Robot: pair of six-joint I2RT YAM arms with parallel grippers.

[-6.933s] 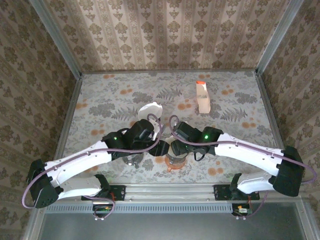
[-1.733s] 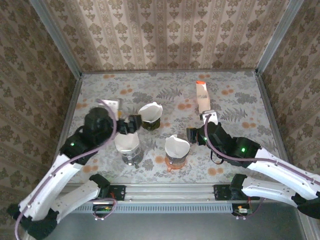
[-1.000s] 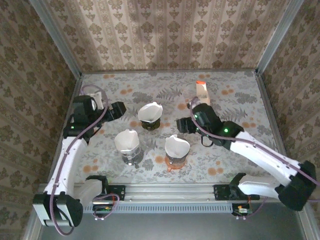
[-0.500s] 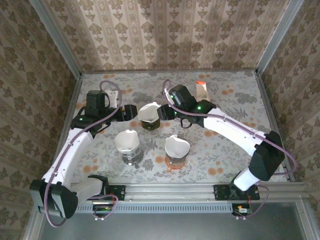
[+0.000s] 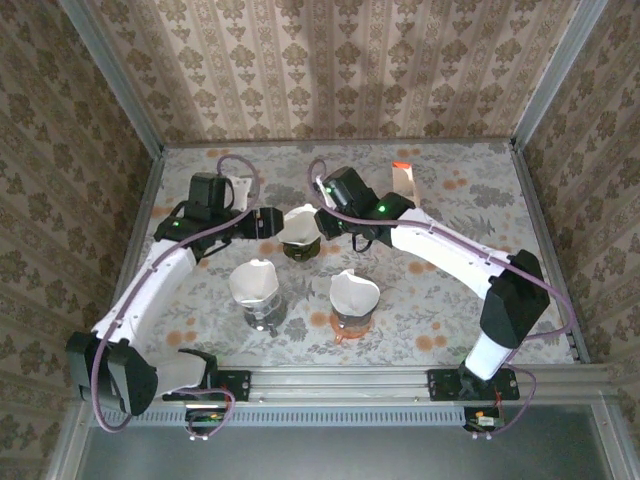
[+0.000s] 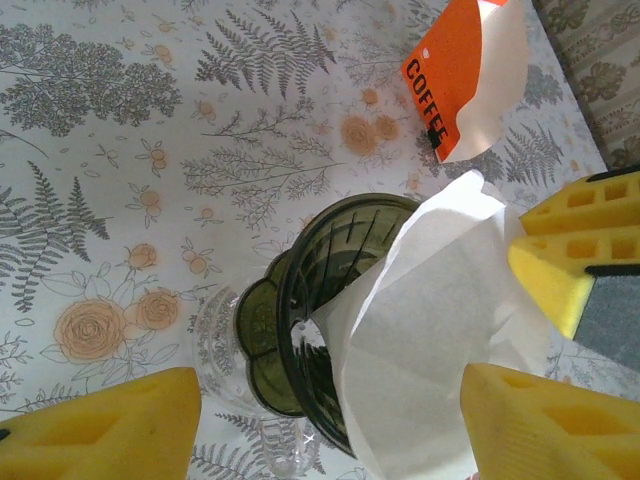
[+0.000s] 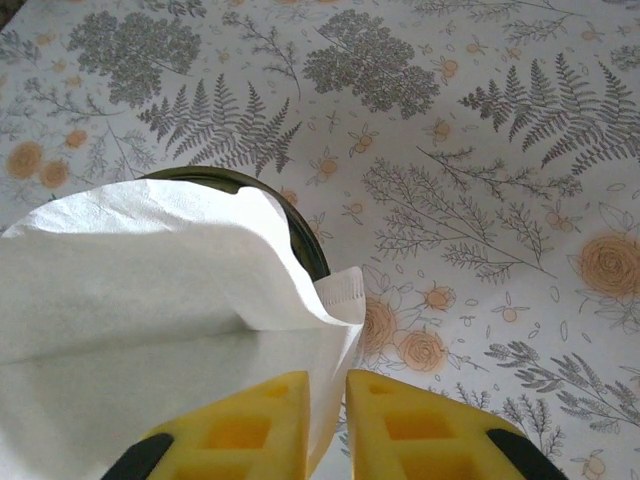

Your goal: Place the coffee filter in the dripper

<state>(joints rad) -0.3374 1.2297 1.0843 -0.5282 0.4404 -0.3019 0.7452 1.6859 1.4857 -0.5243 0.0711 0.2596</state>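
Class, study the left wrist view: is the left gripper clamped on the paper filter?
No, the left gripper is open, its fingers spread wide with the coffee filter between them.

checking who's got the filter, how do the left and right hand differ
The left hand is open wide around the green dripper; the right hand is shut on the edge of the paper filter. From above, the left hand is left of the dripper, the right hand right of it. Both meet at that dripper.
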